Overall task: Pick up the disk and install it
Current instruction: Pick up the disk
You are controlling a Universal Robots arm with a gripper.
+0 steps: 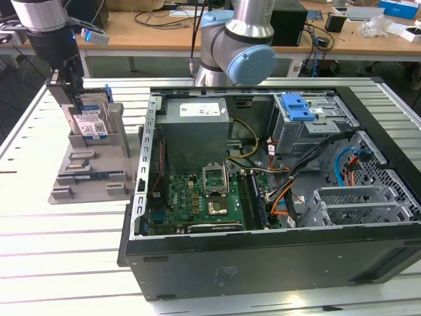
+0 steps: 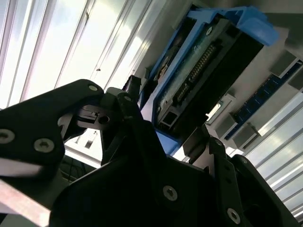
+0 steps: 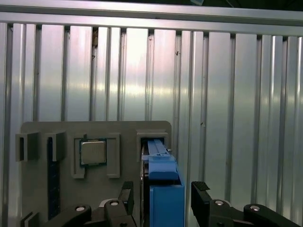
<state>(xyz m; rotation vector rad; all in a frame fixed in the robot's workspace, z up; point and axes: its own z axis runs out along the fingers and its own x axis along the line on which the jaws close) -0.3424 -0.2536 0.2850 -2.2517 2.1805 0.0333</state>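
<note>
Your gripper (image 3: 162,188) stands open, its fingers (image 3: 127,193) on either side of the disk (image 3: 163,165) and, it seems, not touching it. The disk stands upright in the grey holder (image 3: 47,130). I judge you are at the pick-up step; closing calls for fingers centred on its two sides.

One disk (image 1: 89,123), one grey fixture (image 1: 82,176), one open computer case (image 1: 263,266).

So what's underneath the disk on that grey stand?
The disk stands upright in a slot of the grey stand, which rests on the slatted table. The slot's floor and the disk's lower edge are hidden by the stand's walls.
</note>
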